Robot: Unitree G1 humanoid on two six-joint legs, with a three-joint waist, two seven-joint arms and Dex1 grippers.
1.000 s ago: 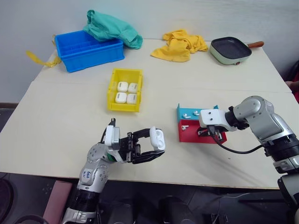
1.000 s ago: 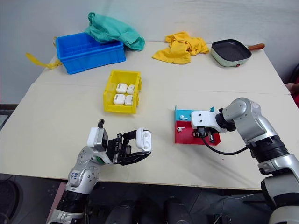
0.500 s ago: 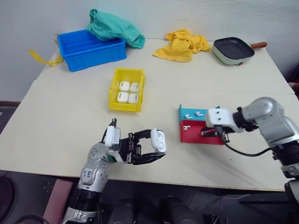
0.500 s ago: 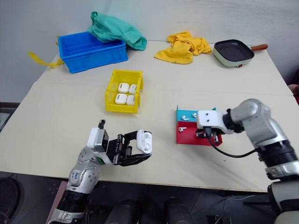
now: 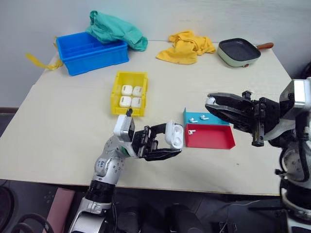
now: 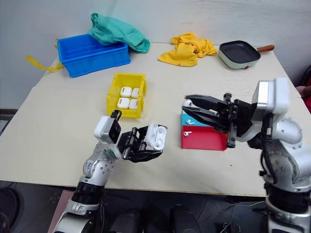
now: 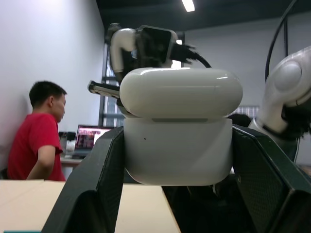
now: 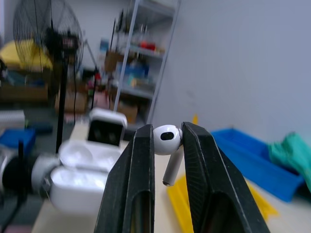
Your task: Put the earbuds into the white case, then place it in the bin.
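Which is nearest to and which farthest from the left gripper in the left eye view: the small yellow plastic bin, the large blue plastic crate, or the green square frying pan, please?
Measured from the left gripper:
1. The small yellow plastic bin, just beyond it on the table, slightly to the left.
2. The large blue plastic crate, at the far left corner.
3. The green square frying pan, at the far right corner.

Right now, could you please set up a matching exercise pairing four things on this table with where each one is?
Things:
1. open white case
2. earbud
3. four closed cases
4. green cloth

Places:
A. in the yellow bin
B. pinched in the right claw
C. draped on the blue crate
D. held in the left claw

Pairs: 1-D, 2-B, 3-A, 4-C
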